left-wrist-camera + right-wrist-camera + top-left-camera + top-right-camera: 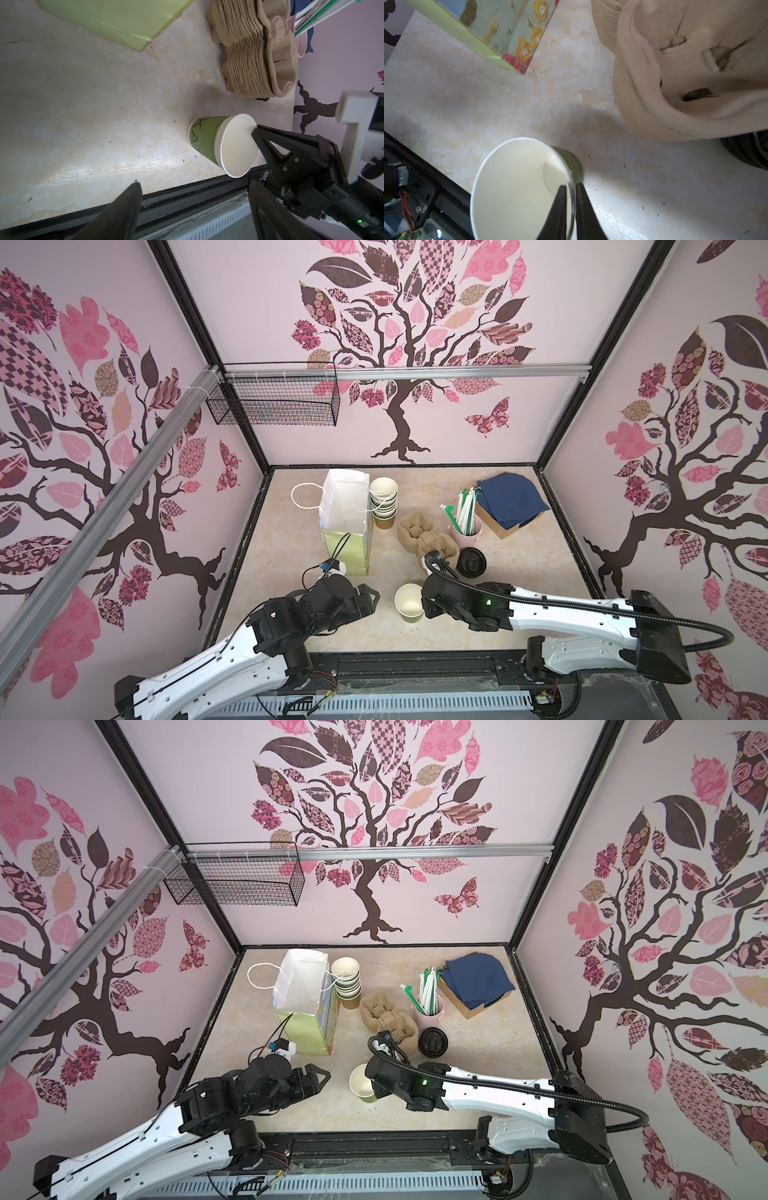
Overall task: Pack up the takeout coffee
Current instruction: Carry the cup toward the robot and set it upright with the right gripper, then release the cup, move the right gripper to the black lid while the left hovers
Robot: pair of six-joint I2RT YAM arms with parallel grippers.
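A lidless green paper cup point(409, 603) point(362, 1085) point(205, 139) point(519, 187) stands upright near the table's front edge, cream inside and with nothing in it. My right gripper point(423, 605) point(374, 1089) point(571, 186) straddles the cup's right rim, one finger inside the wall and one outside, with a narrow gap round the paper. My left gripper point(374, 597) point(326, 1075) point(194, 184) hangs to the left of the cup, apart from it, jaws wide and holding nothing. The takeout coffee is this green cup, not yet capped.
An open white and green paper bag point(347, 522) stands at the back left beside a stack of cups point(383, 499). Stacked pulp carriers point(424, 537), black lids point(471, 562), a pink pot of straws point(465, 526) and blue napkins point(511, 499) lie behind the right gripper.
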